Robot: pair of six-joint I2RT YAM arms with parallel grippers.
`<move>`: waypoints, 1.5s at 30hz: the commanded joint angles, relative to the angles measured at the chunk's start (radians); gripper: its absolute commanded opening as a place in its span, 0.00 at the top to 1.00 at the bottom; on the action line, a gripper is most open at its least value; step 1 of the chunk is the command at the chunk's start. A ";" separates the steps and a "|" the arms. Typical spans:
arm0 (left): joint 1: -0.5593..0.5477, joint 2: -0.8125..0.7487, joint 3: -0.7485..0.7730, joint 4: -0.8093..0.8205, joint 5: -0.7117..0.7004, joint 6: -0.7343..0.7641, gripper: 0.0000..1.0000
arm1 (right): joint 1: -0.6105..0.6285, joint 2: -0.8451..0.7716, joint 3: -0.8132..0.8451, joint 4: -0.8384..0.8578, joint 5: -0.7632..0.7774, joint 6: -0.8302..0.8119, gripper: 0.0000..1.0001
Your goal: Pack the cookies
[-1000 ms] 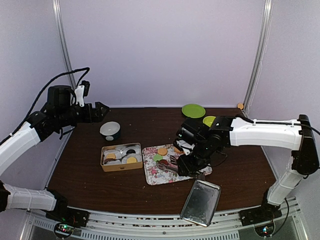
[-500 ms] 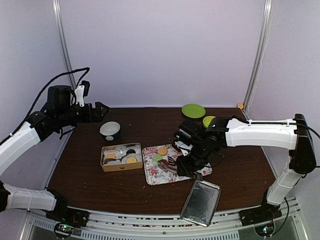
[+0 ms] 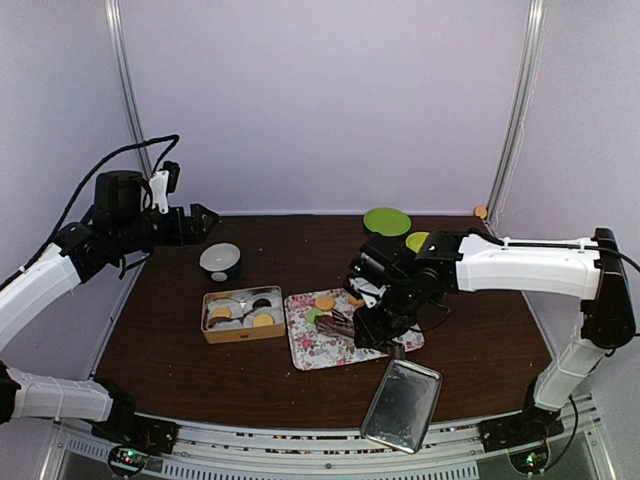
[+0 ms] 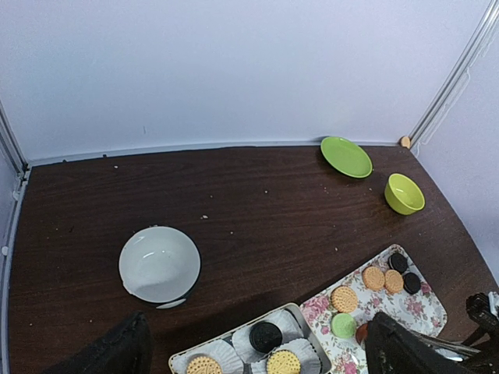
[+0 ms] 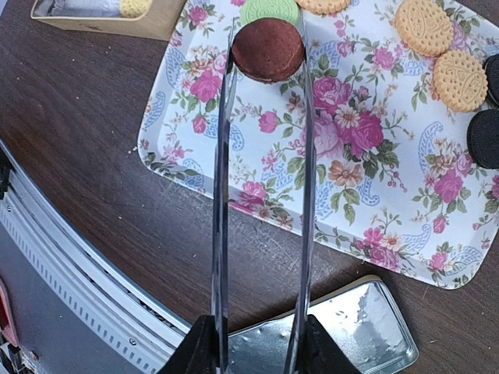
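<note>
Table (image 3: 300, 250), contents by position.
- Box (image 3: 243, 333): centre-left. Paper cups (image 4: 226, 354) sit inside it, and some hold cookies (image 4: 283, 362).
- Tray (image 5: 351, 156): just right of the box, with more cookies on its far half.
- Tongs (image 5: 221, 195): over the tray's left part, one cookie between their tips.
- Lid (image 3: 402, 405): near-right of the tray, at the table's near edge.
- Left bowl (image 3: 220, 260): behind the box.
- Plate (image 3: 387, 221): far edge.
- Right bowl (image 3: 418, 241): just right of the plate, slightly nearer.

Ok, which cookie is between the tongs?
The dark red cookie, alone in that colour, sits between the tongs; the light green cookie lies just beyond.
</note>
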 commanded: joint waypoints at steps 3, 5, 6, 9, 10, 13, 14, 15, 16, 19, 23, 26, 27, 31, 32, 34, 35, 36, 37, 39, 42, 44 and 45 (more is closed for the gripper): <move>0.006 -0.004 0.020 0.055 0.003 -0.004 0.02 | 0.009 -0.080 0.089 -0.036 0.035 -0.022 0.67; 0.006 -0.003 0.020 0.055 0.003 -0.004 0.02 | 0.014 -0.072 0.130 -0.052 0.035 -0.029 0.67; 0.006 -0.003 0.021 0.054 0.003 -0.004 0.02 | 0.018 -0.064 0.157 -0.061 0.035 -0.033 0.67; 0.005 -0.005 0.021 0.054 -0.002 -0.004 0.02 | 0.030 -0.024 0.240 -0.086 0.022 -0.052 0.67; 0.005 -0.006 0.021 0.054 -0.002 -0.004 0.02 | 0.034 -0.006 0.279 -0.095 0.017 -0.059 0.67; 0.006 -0.005 0.020 0.054 -0.002 -0.004 0.02 | 0.048 0.056 0.367 -0.110 -0.009 -0.081 0.67; 0.005 -0.005 0.020 0.054 -0.001 -0.004 0.02 | 0.052 0.079 0.398 -0.116 -0.021 -0.088 0.67; 0.006 -0.004 0.021 0.054 -0.001 -0.004 0.02 | 0.057 0.105 0.430 -0.122 -0.029 -0.096 0.67; 0.007 -0.004 0.021 0.054 0.000 -0.004 0.02 | 0.061 0.130 0.461 -0.128 -0.039 -0.105 0.67; 0.005 -0.002 0.020 0.054 -0.001 -0.003 0.02 | 0.074 0.211 0.559 -0.151 -0.066 -0.128 0.67; 0.006 0.002 0.021 0.052 0.000 -0.002 0.02 | 0.084 0.314 0.672 -0.174 -0.105 -0.152 0.67; 0.006 0.005 0.022 0.052 0.004 -0.003 0.02 | 0.086 0.380 0.736 -0.178 -0.134 -0.154 0.67; 0.006 0.005 0.022 0.052 0.003 -0.003 0.02 | 0.086 0.398 0.754 -0.177 -0.148 -0.152 0.67; 0.006 0.011 0.021 0.052 0.006 -0.003 0.03 | 0.084 0.461 0.826 -0.182 -0.195 -0.143 0.67; 0.006 0.013 0.022 0.052 0.009 -0.003 0.02 | 0.084 0.475 0.837 -0.181 -0.208 -0.139 0.67; 0.007 0.014 0.024 0.052 0.013 -0.004 0.02 | 0.085 0.500 0.852 -0.173 -0.237 -0.129 0.67; 0.006 0.015 0.023 0.052 0.015 -0.004 0.02 | 0.084 0.510 0.857 -0.168 -0.253 -0.121 0.67; 0.005 0.015 0.023 0.051 0.016 -0.004 0.02 | 0.085 0.520 0.861 -0.162 -0.264 -0.116 0.67; 0.005 0.013 0.023 0.051 0.014 -0.004 0.02 | 0.086 0.526 0.865 -0.157 -0.275 -0.110 0.67; 0.005 0.011 0.023 0.051 0.015 -0.004 0.02 | 0.082 0.541 0.870 -0.145 -0.295 -0.098 0.67; 0.006 0.009 0.023 0.051 0.017 -0.004 0.02 | 0.076 0.558 0.875 -0.127 -0.320 -0.077 0.67; 0.006 0.008 0.023 0.051 0.018 -0.006 0.02 | 0.072 0.566 0.877 -0.111 -0.332 -0.064 0.67; 0.005 0.008 0.023 0.052 0.020 -0.006 0.02 | 0.071 0.571 0.878 -0.104 -0.336 -0.058 0.67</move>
